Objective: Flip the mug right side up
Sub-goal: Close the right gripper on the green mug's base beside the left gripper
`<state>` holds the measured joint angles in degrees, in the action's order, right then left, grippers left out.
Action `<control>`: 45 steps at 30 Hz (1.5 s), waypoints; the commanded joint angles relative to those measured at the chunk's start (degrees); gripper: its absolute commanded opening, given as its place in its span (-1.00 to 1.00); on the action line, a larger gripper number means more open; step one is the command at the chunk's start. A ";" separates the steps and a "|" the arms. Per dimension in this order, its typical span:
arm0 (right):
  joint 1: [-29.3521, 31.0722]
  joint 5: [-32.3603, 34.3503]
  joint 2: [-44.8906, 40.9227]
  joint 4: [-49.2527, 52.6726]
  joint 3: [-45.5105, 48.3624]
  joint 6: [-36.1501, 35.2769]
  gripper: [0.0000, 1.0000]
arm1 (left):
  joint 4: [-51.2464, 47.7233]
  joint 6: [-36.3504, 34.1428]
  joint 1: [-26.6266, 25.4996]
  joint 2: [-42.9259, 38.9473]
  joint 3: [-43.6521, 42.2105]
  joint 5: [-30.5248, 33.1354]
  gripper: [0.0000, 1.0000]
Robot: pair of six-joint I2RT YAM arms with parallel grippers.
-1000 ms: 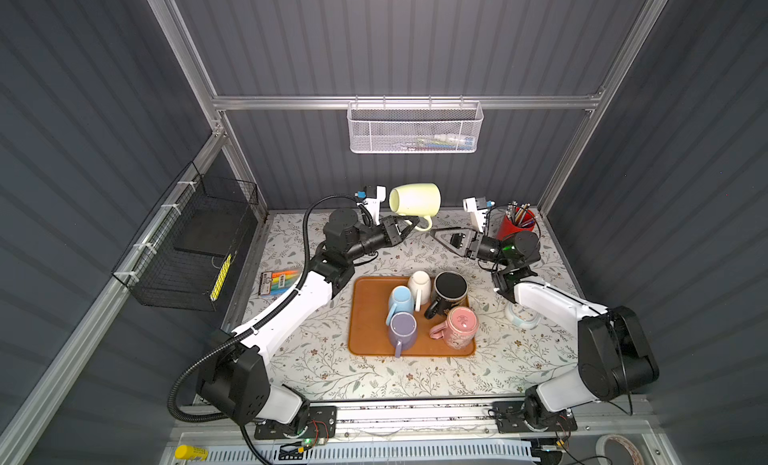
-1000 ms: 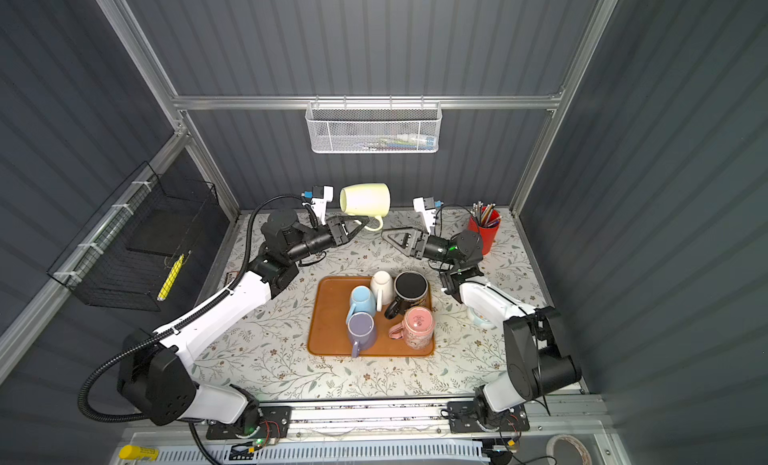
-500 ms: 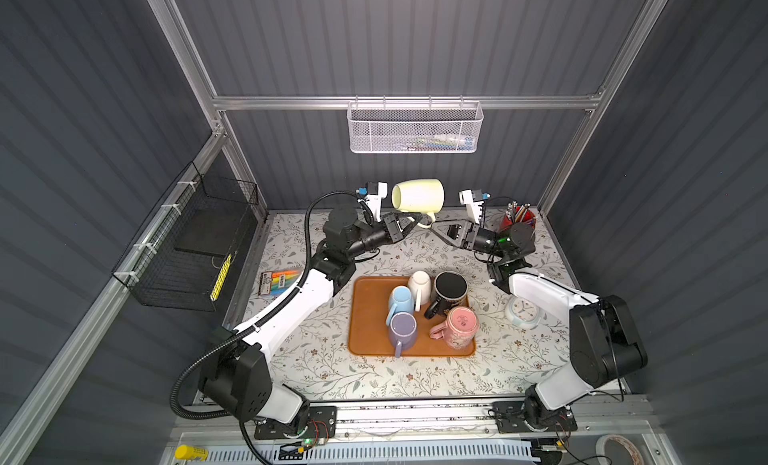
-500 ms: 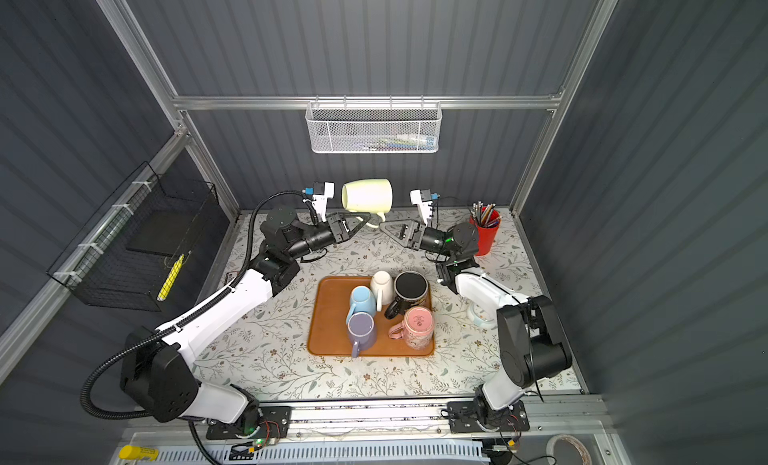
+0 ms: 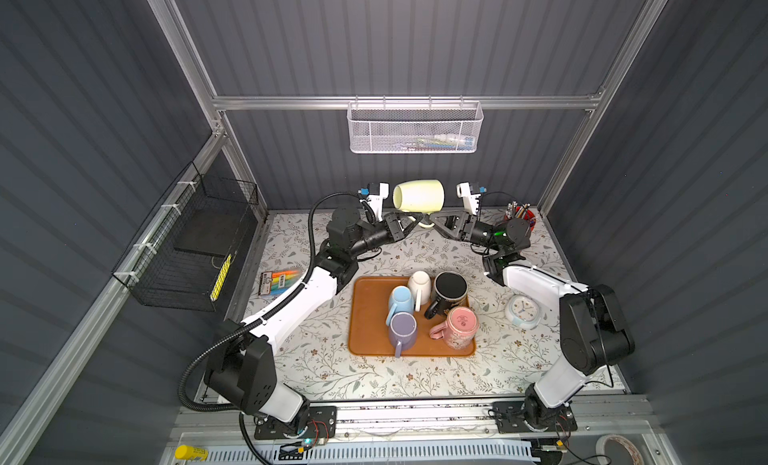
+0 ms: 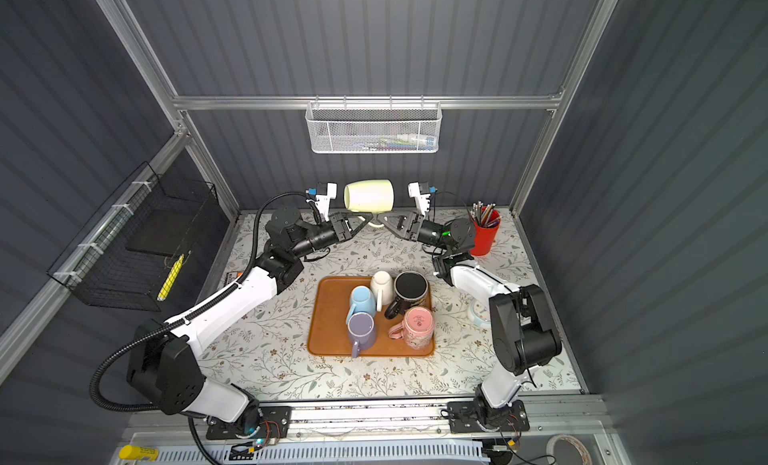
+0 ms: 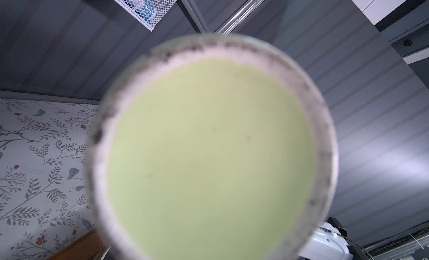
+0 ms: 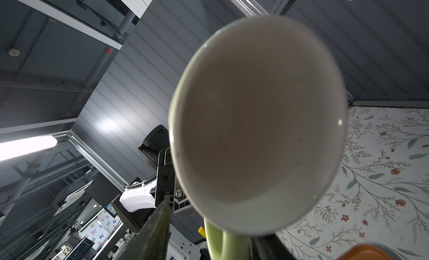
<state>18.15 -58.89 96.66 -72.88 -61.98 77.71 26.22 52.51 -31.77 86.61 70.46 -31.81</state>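
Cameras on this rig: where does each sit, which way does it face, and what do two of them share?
Top views: high over the arms' bases, looking down at the table, tray and raised mug; left arm and right arm show whole.
Left wrist: on the left arm, facing the mug's base; right arm beyond, its own arm unseen.
Right wrist: on the right arm, facing into the mug's mouth; its own jaws flank the handle, left arm behind.
Shared: both wrist views see the mug, from opposite ends.

floral table: tray, clock, crayons.
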 commanded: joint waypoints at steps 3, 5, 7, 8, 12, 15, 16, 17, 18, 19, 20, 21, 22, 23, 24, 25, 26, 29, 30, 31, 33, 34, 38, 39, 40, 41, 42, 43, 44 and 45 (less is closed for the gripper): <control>0.27 1.31 1.16 -4.78 -2.29 2.34 -0.06 | 7.75 1.00 0.13 0.63 1.83 -1.63 -1.00; 0.26 1.40 1.37 -4.81 -2.36 2.61 -0.12 | 8.08 1.16 0.11 0.92 1.65 -1.79 -1.00; 0.27 1.40 1.54 -4.91 -2.27 2.71 -0.17 | 8.15 1.18 0.13 1.08 1.48 -1.67 -1.00; 0.22 1.36 1.56 -4.95 -2.23 2.78 -0.20 | 8.22 1.17 0.13 1.13 1.37 -1.63 -1.00; 0.22 1.82 1.77 -4.82 -2.27 2.88 -0.27 | 8.45 1.43 0.13 1.33 0.87 -1.67 -1.00; 0.22 2.22 2.04 -4.84 -2.27 2.97 -0.33 | 9.41 1.99 0.13 1.45 -0.32 -1.68 -1.00; 0.17 2.37 2.12 -4.90 -2.19 3.05 -0.35 | 9.55 2.07 0.12 1.37 -0.56 -1.67 -1.00; 0.21 2.53 2.20 -4.86 -2.17 3.06 -0.38 | 9.63 2.07 0.13 1.30 -0.84 -1.59 -1.00; 0.22 2.71 2.30 -4.83 -2.06 3.14 -0.41 | 9.64 2.07 0.13 1.22 -1.12 -1.59 -1.00; 0.22 2.97 2.34 -4.85 -2.03 3.15 -0.45 | 9.69 2.05 0.12 1.13 -1.22 -1.59 -1.00; 0.22 3.12 2.47 -4.82 -2.05 3.24 -0.49 | 9.69 1.96 0.13 1.07 -1.53 -1.59 -1.00; 0.21 3.39 2.55 -4.86 -2.00 3.31 -0.54 | 9.70 1.98 0.13 0.95 -1.66 -1.56 -1.00; 0.19 3.71 2.57 -4.68 -1.93 3.32 -0.60 | 9.64 1.94 0.13 0.84 -1.87 -1.59 -1.00; 0.20 3.95 2.56 -4.31 -1.99 3.41 -0.68 | 9.56 1.89 0.13 0.76 -1.92 -1.50 -1.00; 0.21 4.33 2.57 -3.76 -2.10 3.41 -0.79 | 9.42 1.89 0.13 0.69 -2.09 -1.54 -1.00; 0.22 4.43 2.56 -3.50 -2.07 3.41 -0.88 | 9.38 1.77 0.13 0.67 -2.29 -1.56 -1.00; 0.22 4.69 2.56 -3.30 -2.01 3.39 -0.96 | 9.38 1.80 0.13 0.63 -2.46 -1.53 -1.00; 0.19 5.13 2.17 -2.34 -1.75 3.11 -1.00 | 9.23 1.73 0.13 0.43 -2.86 -1.41 -1.00; 0.22 5.19 1.96 -2.14 -1.67 2.92 -1.00 | 8.93 1.72 0.13 0.41 -2.94 -1.28 -1.00; 0.22 5.41 1.79 -1.88 -1.37 2.59 -1.00 | 8.50 1.65 0.13 0.37 -2.96 -1.11 -1.00; 0.17 5.74 1.00 -1.16 -0.77 1.73 -1.00 | 7.61 1.45 0.26 0.14 -3.10 -0.76 -1.00; 0.17 5.85 0.69 -0.89 -0.61 1.38 -1.00 | 7.47 1.37 0.30 -0.01 -3.30 -0.63 -1.00; 0.06 6.25 -0.85 0.66 0.51 -0.20 -1.00 | 7.20 1.02 0.72 -0.62 -4.64 -0.35 -0.65; 0.04 6.45 -1.18 0.75 0.84 -0.43 -1.00 | 7.20 0.81 0.81 -0.87 -5.00 -0.34 -0.51; -0.05 6.48 -1.44 0.81 1.13 -0.52 -1.00 | 7.18 0.72 0.97 -1.02 -5.33 -0.36 -0.38; -0.21 6.66 -1.78 0.81 1.51 -0.63 -1.00 | 7.18 0.62 1.01 -1.29 -5.71 -0.30 -0.24; -0.35 6.80 -1.98 0.84 1.97 -0.79 -1.00 | 7.11 0.47 1.08 -1.63 -6.08 -0.24 -0.12; -0.39 6.84 -2.14 0.81 2.32 -0.81 -1.00 | 6.99 0.33 1.18 -1.87 -6.39 -0.14 -0.05; -0.55 6.95 -2.40 0.81 2.83 -0.85 -1.00 | 6.78 0.16 1.29 -2.14 -6.68 -0.08 -0.01; -0.73 7.08 -2.57 0.82 3.16 -0.90 -1.00 | 6.35 -0.06 1.44 -2.43 -6.82 0.06 0.03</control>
<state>17.89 -54.17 97.30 -68.25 -59.13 78.56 32.32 54.08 -30.83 87.05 64.25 -31.53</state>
